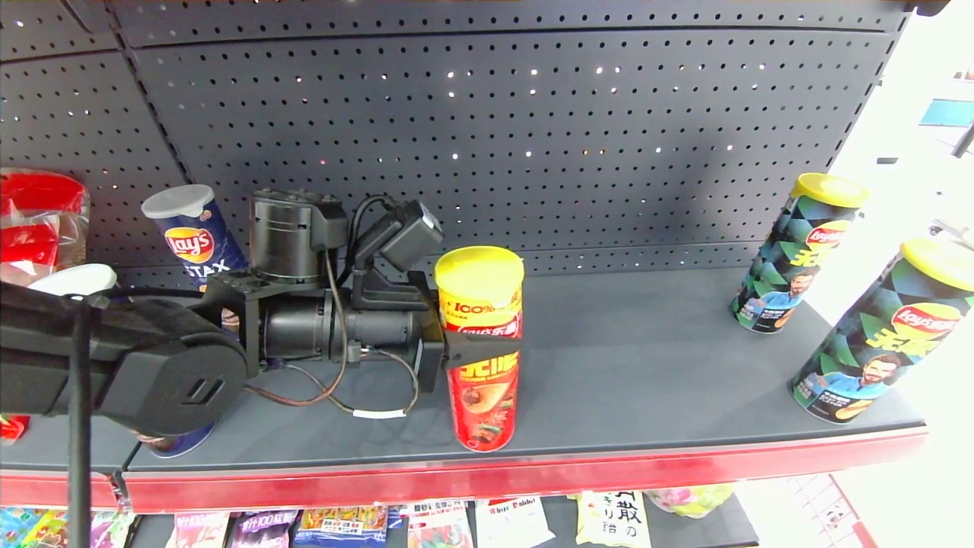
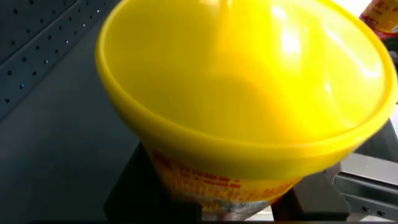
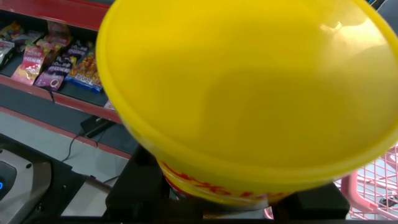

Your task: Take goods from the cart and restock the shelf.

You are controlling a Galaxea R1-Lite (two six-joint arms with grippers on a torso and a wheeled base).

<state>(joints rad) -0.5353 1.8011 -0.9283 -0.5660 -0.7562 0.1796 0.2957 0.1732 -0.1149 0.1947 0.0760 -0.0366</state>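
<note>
A red chip can with a yellow lid (image 1: 481, 304) stands upright on the grey shelf (image 1: 647, 358), near its red front edge. My left gripper (image 1: 483, 352) comes in from the left and is shut on the can's middle, one dark finger (image 1: 475, 352) crossing its front. In the left wrist view the can's yellow lid (image 2: 249, 93) looms over the gripper (image 2: 217, 199). My right gripper (image 3: 217, 202) is shut on another yellow-lidded can (image 3: 249, 87), held off the shelf above the floor, with dark fingers (image 3: 134, 186) on either side.
A blue can with a white lid (image 1: 194, 228) stands behind my left arm. Two green cans (image 1: 799, 255) (image 1: 883, 342) stand at the shelf's right end. Snack bags (image 1: 426, 525) fill the lower shelf. A pink cart rim (image 3: 373, 186) shows beside the right gripper.
</note>
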